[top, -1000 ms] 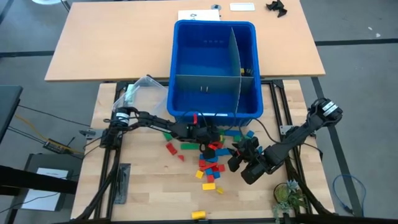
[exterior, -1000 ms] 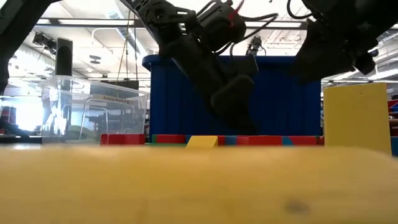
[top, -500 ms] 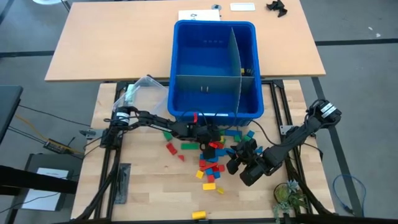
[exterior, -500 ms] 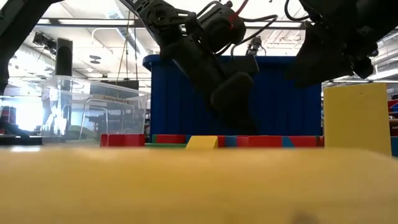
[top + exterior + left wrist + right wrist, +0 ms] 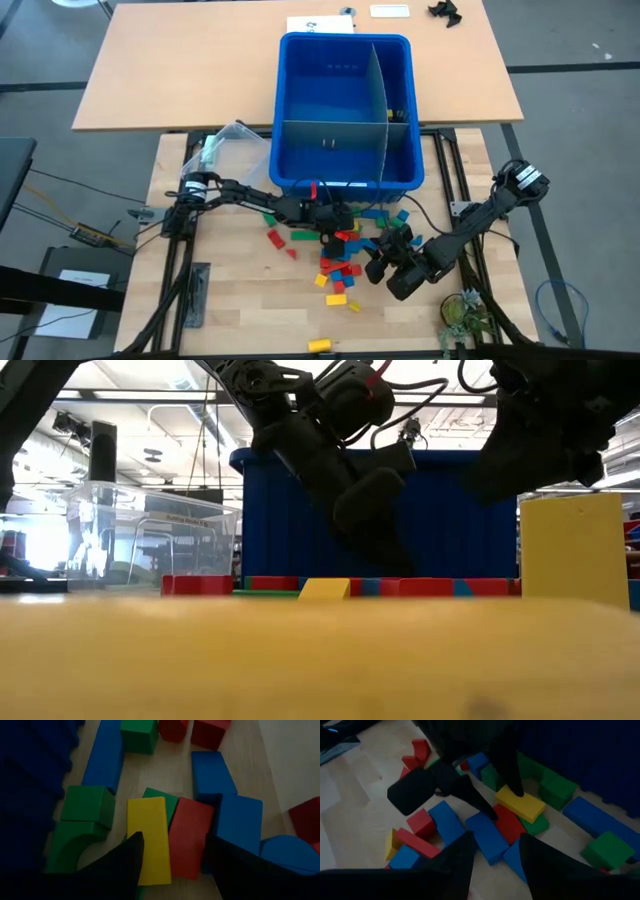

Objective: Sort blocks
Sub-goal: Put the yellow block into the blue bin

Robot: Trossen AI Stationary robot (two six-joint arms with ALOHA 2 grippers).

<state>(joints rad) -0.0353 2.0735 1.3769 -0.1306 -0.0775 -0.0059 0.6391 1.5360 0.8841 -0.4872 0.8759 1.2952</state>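
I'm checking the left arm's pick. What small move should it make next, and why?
Probably lower the left gripper a little and close. Its open fingers straddle the red block, but one fingertip is over the yellow block beside it, so shifting to bracket only the red one first seems wise. The right gripper hovers nearby, open, over the same pile.

Grey floor all around, light wooden tabletop up front, second tan table behind it, bright ceiling lights in a big open hall.
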